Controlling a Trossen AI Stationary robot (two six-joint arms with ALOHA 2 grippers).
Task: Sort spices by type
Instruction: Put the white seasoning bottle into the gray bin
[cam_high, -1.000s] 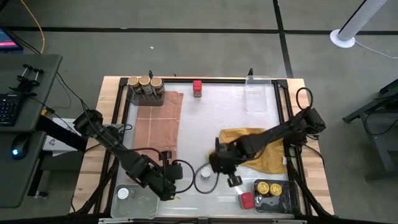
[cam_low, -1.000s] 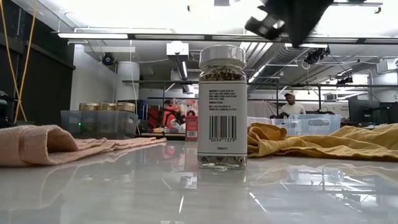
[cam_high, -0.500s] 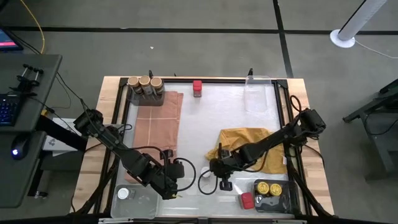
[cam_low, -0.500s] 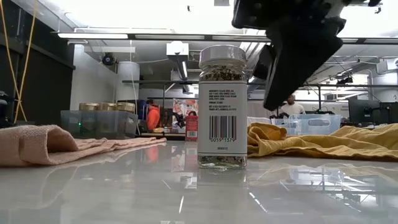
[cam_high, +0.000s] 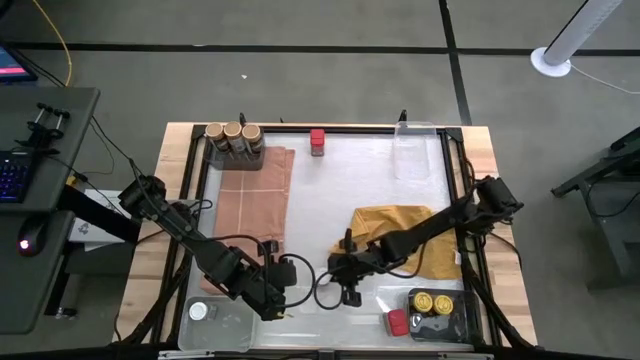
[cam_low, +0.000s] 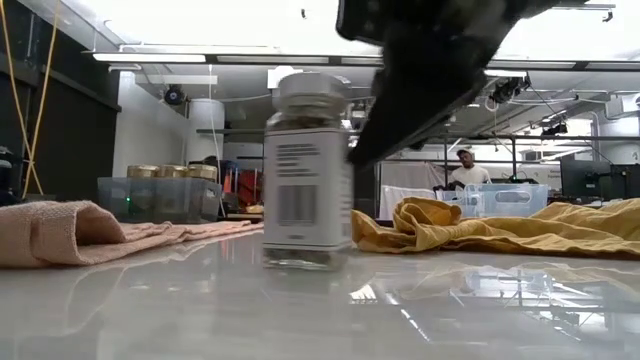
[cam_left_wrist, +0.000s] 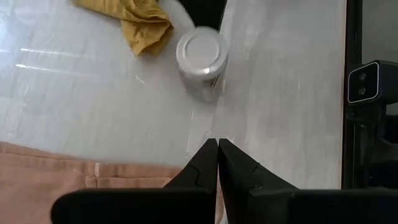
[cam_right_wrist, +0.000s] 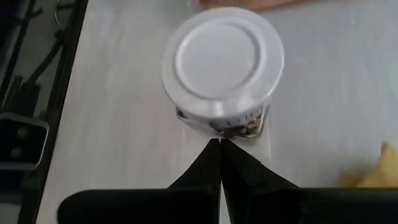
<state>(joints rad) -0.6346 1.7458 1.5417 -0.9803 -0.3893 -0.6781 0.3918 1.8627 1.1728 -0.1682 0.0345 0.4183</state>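
We see the white-lidded jar (cam_high: 326, 285) upright on the table's (cam_high: 340, 190) near middle. The right gripper (cam_high: 344, 292), fingers together, touches it; the left gripper (cam_high: 284, 297), also closed, waits just beside.

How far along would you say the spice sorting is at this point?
Done: three tan-lidded jars grouped in one tray; two yellow-lidded jars in another. In hand: the shut right gripper nudges the white-lidded jar. Left: the red-lidded jar by the table's far edge stands loose.
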